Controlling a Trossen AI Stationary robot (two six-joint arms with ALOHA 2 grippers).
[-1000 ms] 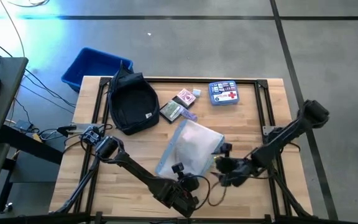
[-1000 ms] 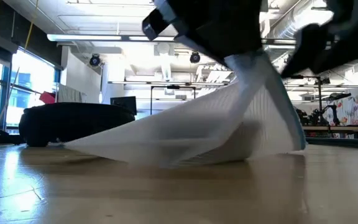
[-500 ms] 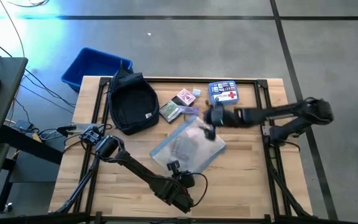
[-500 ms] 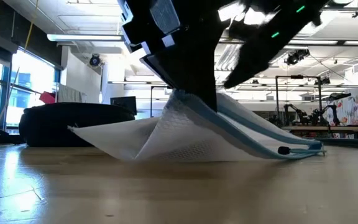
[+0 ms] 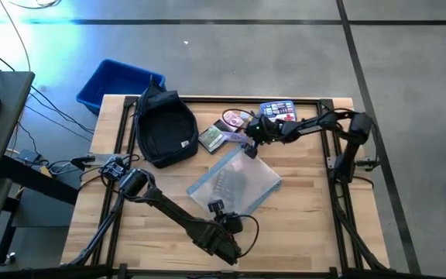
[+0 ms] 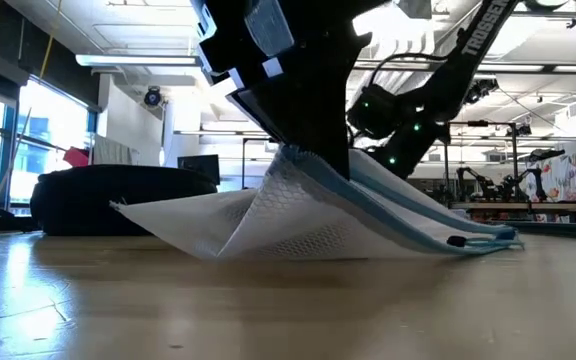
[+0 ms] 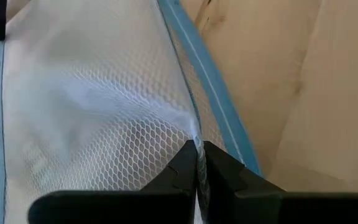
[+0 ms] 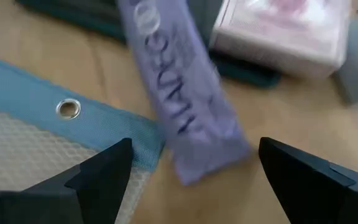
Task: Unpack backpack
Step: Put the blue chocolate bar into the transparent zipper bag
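Backpack (image 5: 163,129): dark navy, lies on the table (image 5: 316,217) at its far-left part, mouth open upward, small white tag on the side toward the table's middle. In the low view it shows as a low dark mound (image 6: 118,198) at the left, behind the pouch.

Just beside the backpack, toward the table's middle: a small dark green packet (image 5: 213,139); then a pink-and-white box (image 5: 234,119), a purple wrapped bar (image 8: 185,106), and a blue first-aid case with a red cross (image 5: 279,114) along the far edge.

Mesh pouch (image 5: 235,183): translucent white with light blue edging and a metal eyelet (image 8: 67,109), flat on the table centre, its near edge lifted.

Left gripper (image 7: 196,163): at the near-centre of the table, fingers pressed together on the near edge of the mesh pouch, pinching a fold of the netting; the low view shows the pouch pulled up into a peak under it (image 6: 293,165).

Right gripper (image 5: 252,133): reached across to the far side, above the purple bar and the far corner of the pouch, fingers (image 8: 101,177) spread wide, holding nothing.

Off the table past its far-left corner: a bright blue bin (image 5: 118,84)
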